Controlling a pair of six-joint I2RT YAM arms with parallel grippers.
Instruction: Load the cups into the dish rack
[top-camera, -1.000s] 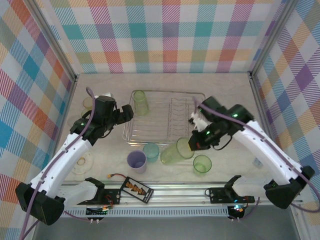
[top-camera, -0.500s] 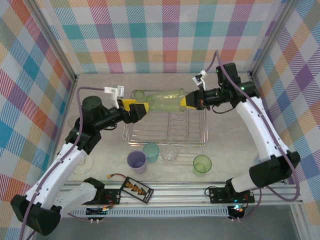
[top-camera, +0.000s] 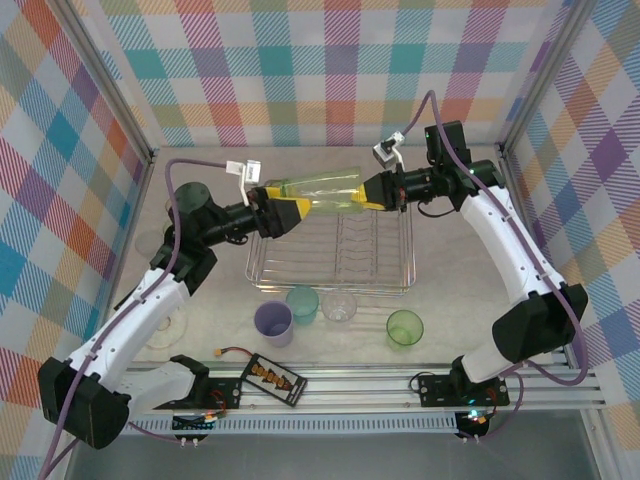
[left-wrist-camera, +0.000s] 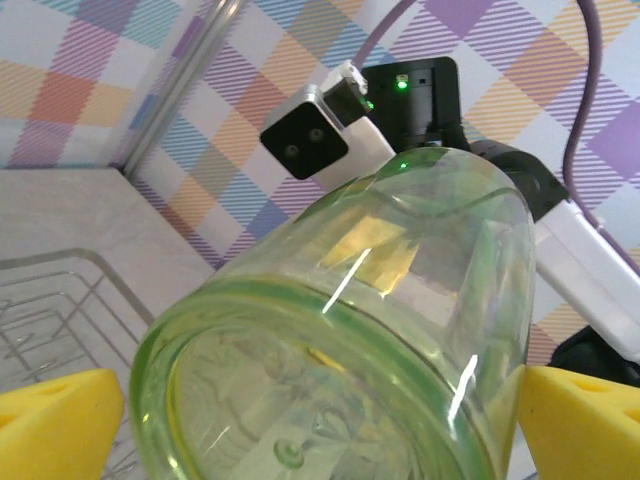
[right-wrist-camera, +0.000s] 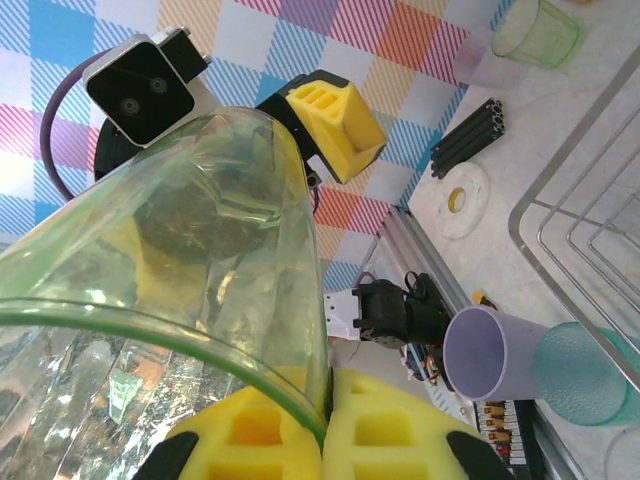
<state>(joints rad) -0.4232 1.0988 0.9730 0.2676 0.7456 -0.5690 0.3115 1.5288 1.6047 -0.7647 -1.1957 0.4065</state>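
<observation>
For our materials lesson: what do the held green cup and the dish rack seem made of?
The green cup looks like translucent, glossy plastic: see-through tinted wall, bright glints. The dish rack seems a clear plastic tray with thin shiny metal wires.

Plaid walls (top-camera: 330, 70) (pastel); marbled tabletop (top-camera: 470, 290)

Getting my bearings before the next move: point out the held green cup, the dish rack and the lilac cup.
held green cup (top-camera: 322, 192), top view, middle of its side wall.
dish rack (top-camera: 340, 250), top view, bare wire floor.
lilac cup (top-camera: 273, 322), top view, its open mouth.
</observation>
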